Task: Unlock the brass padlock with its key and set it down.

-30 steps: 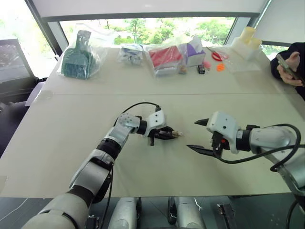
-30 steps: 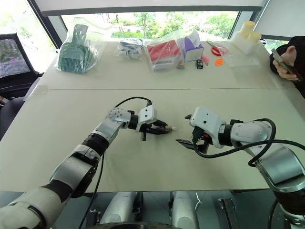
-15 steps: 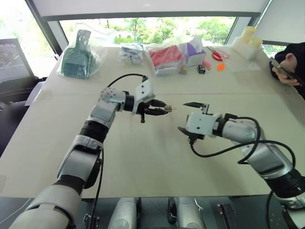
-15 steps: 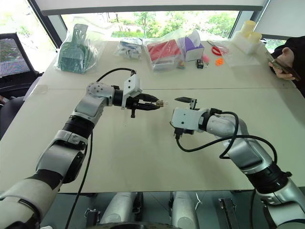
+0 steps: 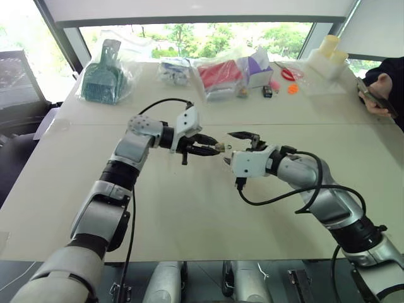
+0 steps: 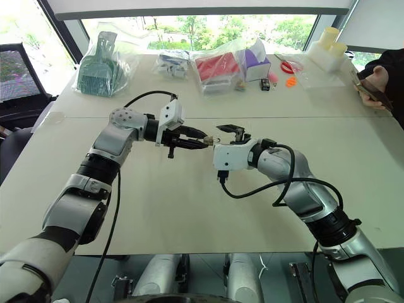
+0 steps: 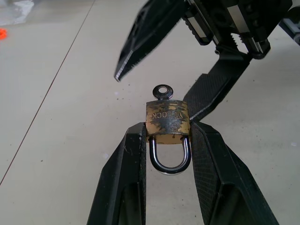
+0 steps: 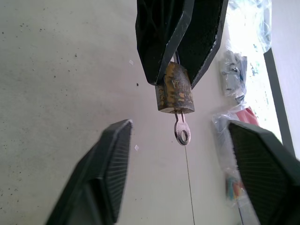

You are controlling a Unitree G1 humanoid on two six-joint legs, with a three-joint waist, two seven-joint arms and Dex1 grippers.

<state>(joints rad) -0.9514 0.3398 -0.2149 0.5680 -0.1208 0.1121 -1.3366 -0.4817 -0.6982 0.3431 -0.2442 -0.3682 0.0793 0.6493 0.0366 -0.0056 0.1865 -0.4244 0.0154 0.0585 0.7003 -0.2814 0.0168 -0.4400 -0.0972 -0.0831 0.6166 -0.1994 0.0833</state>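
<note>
From the head views, the left gripper [image 5: 213, 148] holds the brass padlock [image 5: 219, 147] up over the middle of the table [image 5: 189, 208], and the right gripper [image 5: 237, 146] meets it from the right, with bagged goods [image 5: 218, 79] along the far edge. The left wrist view adds that the left fingers [image 7: 126, 183] clamp the lock body with its shackle between them and the key [image 7: 163, 92] pointing outward. The right wrist view shows the right fingers [image 8: 110, 164] spread wide, flanking the key untouched.

bare table [image 5: 189, 208] under both hands, bagged goods [image 5: 218, 79] along far edge, well apart
</note>
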